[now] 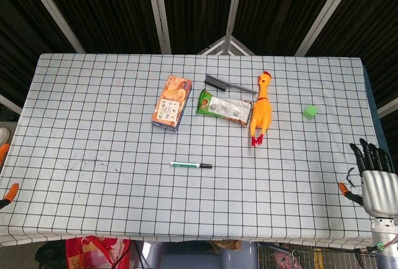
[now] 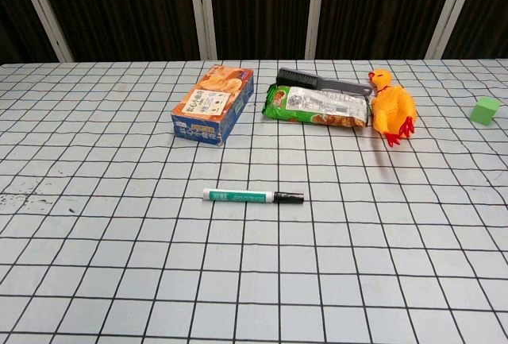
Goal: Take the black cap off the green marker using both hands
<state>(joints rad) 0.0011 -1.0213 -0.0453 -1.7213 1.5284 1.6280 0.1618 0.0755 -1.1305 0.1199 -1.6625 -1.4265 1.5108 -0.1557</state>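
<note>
Head view showed the marker (image 1: 191,165) lying flat on the checked counter (image 1: 93,113), a little below the middle of the frame, its black cap (image 1: 206,166) at the right end and still on. It lay across my view, barrel toward the left and cap toward the right, which I judged handy: one hand could take each end and pull apart.

My right hand (image 1: 377,179) hung at the lower right edge of the frame, off the counter's corner, its fingers (image 1: 367,155) straight, apart and holding nothing. Of the left hand I saw only two orange fingertips at the left edge, so I could not tell how its fingers stood. Neither hand was near the marker; the chest view showed no hands at all.

Farther up the counter sat a snack box (image 1: 171,102), a green packet (image 1: 224,107), a black comb (image 1: 227,84), a rubber chicken (image 1: 261,109) and a small green block (image 1: 310,112), all well apart from the marker. Print on the barrel, box and packet was too small to read.
</note>
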